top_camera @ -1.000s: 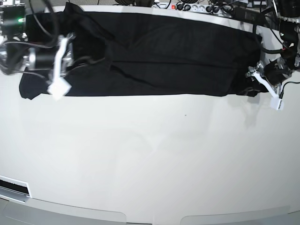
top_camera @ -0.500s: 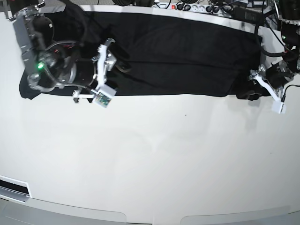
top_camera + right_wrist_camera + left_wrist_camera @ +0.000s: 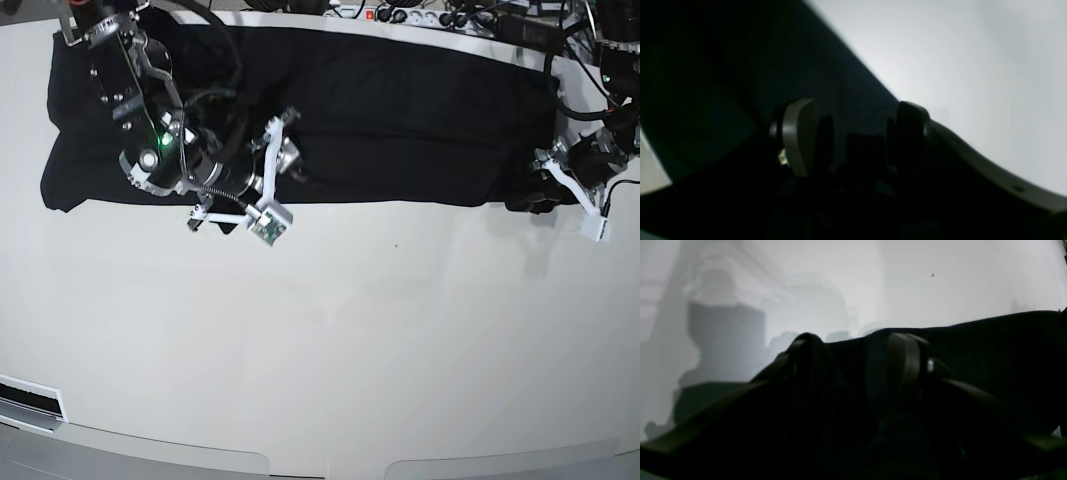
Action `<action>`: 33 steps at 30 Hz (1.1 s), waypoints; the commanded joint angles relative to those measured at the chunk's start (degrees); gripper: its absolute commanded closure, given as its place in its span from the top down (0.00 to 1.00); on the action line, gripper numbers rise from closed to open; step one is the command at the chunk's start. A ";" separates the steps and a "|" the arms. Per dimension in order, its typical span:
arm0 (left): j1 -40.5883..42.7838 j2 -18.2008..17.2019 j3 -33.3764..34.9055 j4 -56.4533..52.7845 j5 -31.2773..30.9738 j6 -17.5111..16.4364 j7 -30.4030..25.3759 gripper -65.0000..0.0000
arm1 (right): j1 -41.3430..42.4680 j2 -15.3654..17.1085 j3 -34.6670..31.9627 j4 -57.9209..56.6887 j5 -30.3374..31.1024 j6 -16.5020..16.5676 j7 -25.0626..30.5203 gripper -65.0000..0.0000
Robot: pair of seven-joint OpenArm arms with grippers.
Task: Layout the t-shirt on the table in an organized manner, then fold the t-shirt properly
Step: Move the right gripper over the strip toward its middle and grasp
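Spreading across most of every view, the white desk carries the black t-shirt, which lies as a long folded band along the desk's far edge, its near edge running fairly straight from side to side. Beyond the shirt's far edge sits a power strip among dark cables.

The right arm reaches over the shirt's left part, and the right end effector hangs above the cloth close to the shirt's near edge. In the right wrist view its two fingers stand apart with dark fabric behind them and nothing visibly pinched between them.

The left end effector sits at the shirt's right end, at the near corner. In the left wrist view its fingers are sunk in black cloth, and whether they clamp the fabric cannot be told.
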 commanded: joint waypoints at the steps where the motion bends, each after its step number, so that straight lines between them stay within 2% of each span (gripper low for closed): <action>1: -0.63 -1.11 -0.37 0.90 -1.68 -0.63 -0.92 0.50 | 0.48 -0.48 0.11 -0.46 1.03 0.22 0.72 0.60; 3: -0.63 -1.11 -0.37 0.90 -1.81 -0.63 -0.81 0.50 | 0.79 -0.92 0.11 -2.67 0.98 -0.02 0.74 0.57; 6: -0.66 -1.11 -0.37 0.90 -1.84 -0.61 -0.83 0.50 | 1.22 -0.94 0.11 -4.90 1.60 1.03 0.70 0.43; 11: -0.63 -1.11 -0.37 0.90 -1.81 -0.61 -0.81 0.50 | 1.40 -0.94 0.11 -5.25 1.60 3.74 0.74 0.39; 13: -0.63 -1.11 -0.37 0.90 -1.84 -0.61 -0.83 0.50 | 1.57 -0.92 0.11 -5.25 1.57 3.69 0.74 0.27; 16: -0.66 -1.09 -0.37 0.90 -1.84 -0.61 -0.83 0.50 | 1.68 -0.92 0.11 -5.22 1.27 4.26 0.74 0.02; 19: -0.66 -1.11 -0.37 0.90 -1.84 -0.61 -0.85 0.50 | 1.66 -0.92 0.11 -5.25 -0.46 7.78 0.72 0.00; 21: -0.66 -1.11 -0.37 0.90 -1.84 -0.61 -0.85 0.50 | 1.68 -0.90 0.11 -5.25 -0.59 8.52 0.72 0.00; 25: -0.66 -1.11 -0.37 0.90 -1.84 -0.61 -1.03 0.50 | 1.68 -0.90 0.11 -5.22 0.07 12.04 0.63 0.00; 29: -0.66 -1.11 -0.37 0.90 -1.84 -0.63 -1.05 0.50 | 1.68 -0.90 0.11 -4.55 1.55 12.19 -1.66 0.00; 33: -0.66 -1.11 -0.37 0.90 -1.84 -0.63 -1.49 0.50 | 1.64 -0.87 0.11 -1.29 9.29 12.19 -7.19 0.00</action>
